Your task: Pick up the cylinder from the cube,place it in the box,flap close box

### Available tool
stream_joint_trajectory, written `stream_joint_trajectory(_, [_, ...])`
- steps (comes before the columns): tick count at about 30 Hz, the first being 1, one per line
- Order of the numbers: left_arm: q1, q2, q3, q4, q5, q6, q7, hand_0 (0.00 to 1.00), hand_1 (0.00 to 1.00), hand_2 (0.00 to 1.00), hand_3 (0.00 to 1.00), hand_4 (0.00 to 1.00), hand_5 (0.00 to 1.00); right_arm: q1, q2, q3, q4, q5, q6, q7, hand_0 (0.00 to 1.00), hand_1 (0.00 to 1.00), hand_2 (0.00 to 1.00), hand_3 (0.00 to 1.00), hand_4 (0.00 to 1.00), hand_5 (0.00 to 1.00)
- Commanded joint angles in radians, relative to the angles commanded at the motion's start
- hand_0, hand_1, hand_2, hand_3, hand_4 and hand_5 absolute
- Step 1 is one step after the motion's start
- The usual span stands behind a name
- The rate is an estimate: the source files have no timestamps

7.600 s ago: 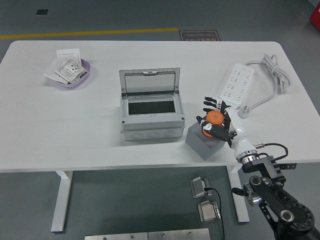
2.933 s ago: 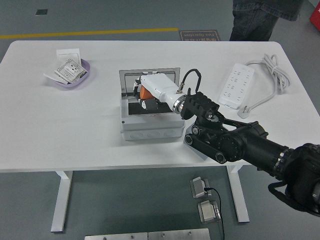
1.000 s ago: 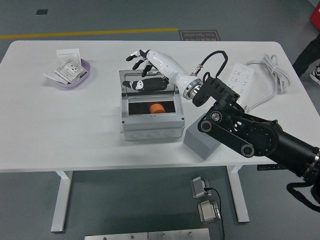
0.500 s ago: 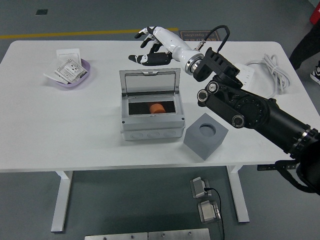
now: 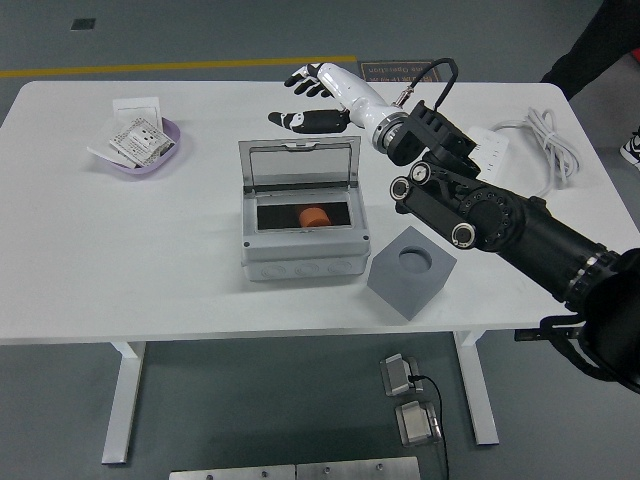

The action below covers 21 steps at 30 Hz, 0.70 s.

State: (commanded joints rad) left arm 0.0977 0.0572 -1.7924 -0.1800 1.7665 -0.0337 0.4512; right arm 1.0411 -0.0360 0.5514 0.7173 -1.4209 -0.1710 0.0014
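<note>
The orange cylinder point(image 5: 314, 216) lies inside the open grey box point(image 5: 303, 245). The box lid point(image 5: 300, 165) stands upright at the back, its clear window facing me. The grey cube point(image 5: 411, 272) with an empty round hole on top stands on the table right of the box. My right hand point(image 5: 310, 100) is white with black fingertips, open and empty, hovering above and just behind the top edge of the lid. My black right arm point(image 5: 480, 215) crosses in from the lower right. My left arm is out of view.
A purple dish point(image 5: 143, 146) with paper packets sits at the far left. A white power strip point(image 5: 487, 150) with its cable point(image 5: 548, 140) lies at the right, partly behind my arm. A person's leg point(image 5: 600, 45) shows at the top right corner.
My right hand released the cylinder into the box, rose out and moved back over the lid. In the last half second it has shifted slightly right and lower behind the lid's top edge.
</note>
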Motion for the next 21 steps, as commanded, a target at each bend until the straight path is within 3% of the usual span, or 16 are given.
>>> stream_joint_trajectory(9, [-0.002, -0.005, 0.004, 0.000, -0.002, -0.002, -0.002, 0.653, 0.665, 0.571, 0.611, 0.718, 0.408, -0.017, 0.022, -0.065, -0.018, 0.010, -0.004, -0.001, 0.796, 0.741, 0.733, 0.706, 0.879, 0.542])
stream_joint_trajectory(21, [0.003, -0.004, 0.006, 0.000, -0.003, -0.001, -0.004, 0.653, 0.666, 0.573, 0.611, 0.718, 0.407, -0.036, -0.003, -0.109, 0.012, 0.014, -0.010, -0.001, 0.791, 0.741, 0.732, 0.709, 0.905, 0.576])
